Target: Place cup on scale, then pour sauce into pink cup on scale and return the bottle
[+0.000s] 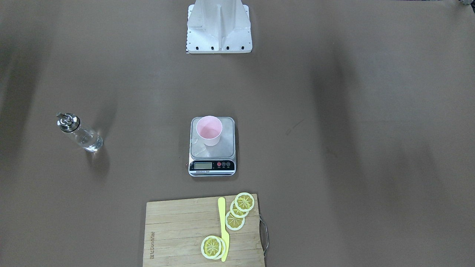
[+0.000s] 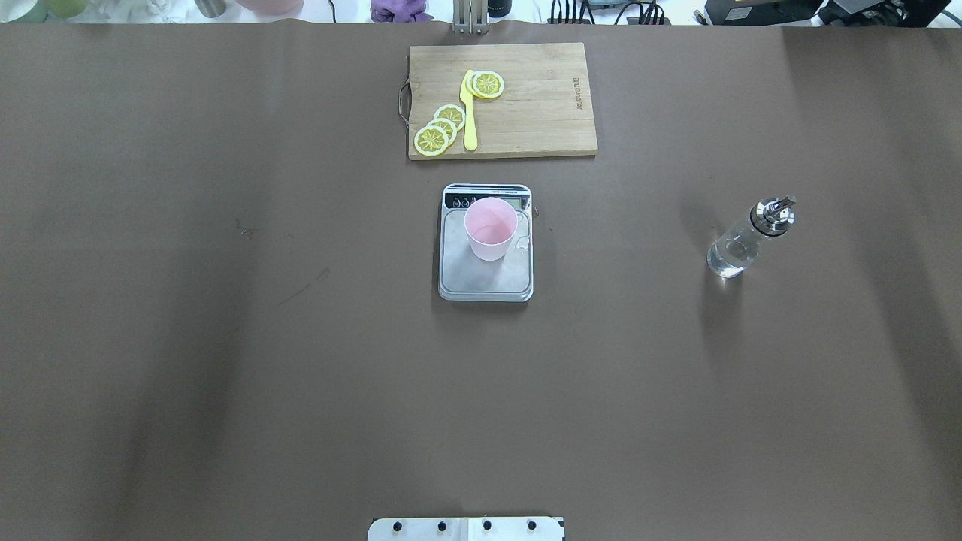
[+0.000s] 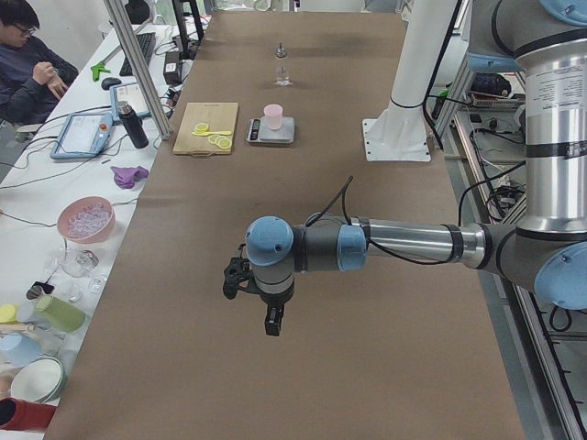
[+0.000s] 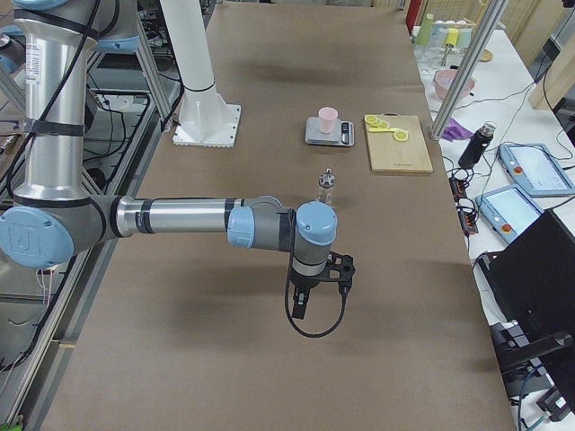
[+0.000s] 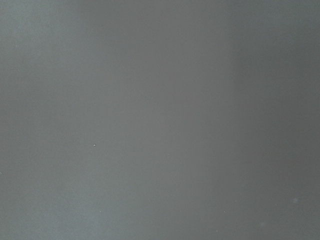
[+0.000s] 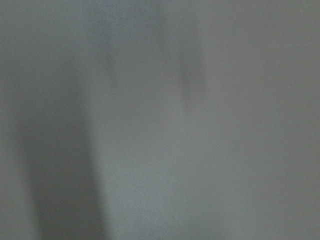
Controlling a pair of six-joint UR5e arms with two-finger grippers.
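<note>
Two claws: the left gripper [image 3: 273, 330] and right gripper [image 4: 299, 311] only showed in the side views, each hanging over the brown table [image 2: 225, 338], well apart from the scale [image 1: 223, 149]. Honestly couldn't tell whether the fingers were spread or pinched. Neither seemed to carry anything.
Wrist cams: just blurry grey, no help.
Step in hand: the cup [image 1: 209, 130] was already sitting on the scale, so that part looked done. A wet patch [image 1: 197, 147] lay on the steel plate beside the cup, so my guess was that the pour had happened and the bottle [image 1: 79, 132] was back down. Not certain though.
Bottle spot: it stood upright on the table on the robot's right, well apart from the scale.
Next move, if sauce was owed: the right arm was on that side. It would need a firm grip round the glass below the metal cap, a careful tip over the narrow rim, then to set the bottle back upright.
Cup contents: the inside was pale pink; couldn't tell if liquid was in it.
Bottle contents: clear sauce [image 1: 91, 142] showed low in the glass, level hard to read.
Scale display: too small to read.
</note>
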